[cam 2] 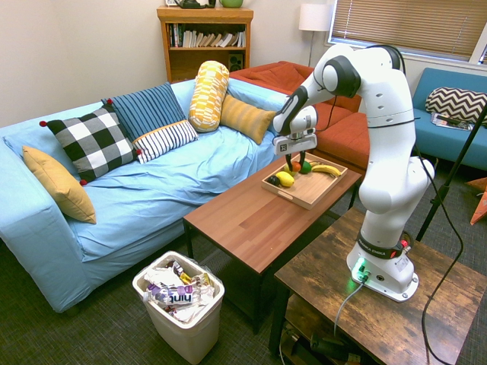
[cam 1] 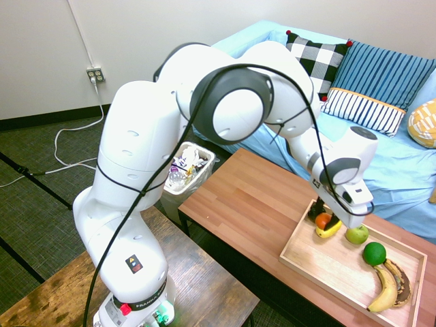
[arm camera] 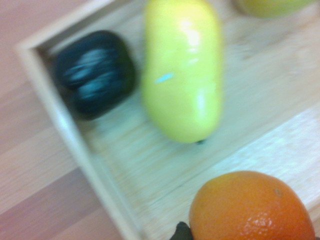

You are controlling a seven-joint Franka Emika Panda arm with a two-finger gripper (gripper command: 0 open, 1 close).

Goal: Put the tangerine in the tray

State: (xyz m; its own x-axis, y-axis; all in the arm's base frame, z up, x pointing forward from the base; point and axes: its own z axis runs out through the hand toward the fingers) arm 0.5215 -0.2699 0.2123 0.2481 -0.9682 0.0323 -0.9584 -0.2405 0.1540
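i had the end effector (cam 1: 325, 215) closed on the tangerine (arm camera: 251, 207), its fingers pinching the fruit from both sides, seemingly to keep the round thing from rolling. the tangerine was over the corner end of the tray (cam 2: 310, 200), near the yellow fruit (arm camera: 183, 70) and the dark fruit (arm camera: 94, 73). i judged that spot chosen for its bare wood, leaving the lowering and a gentle release in the tray.
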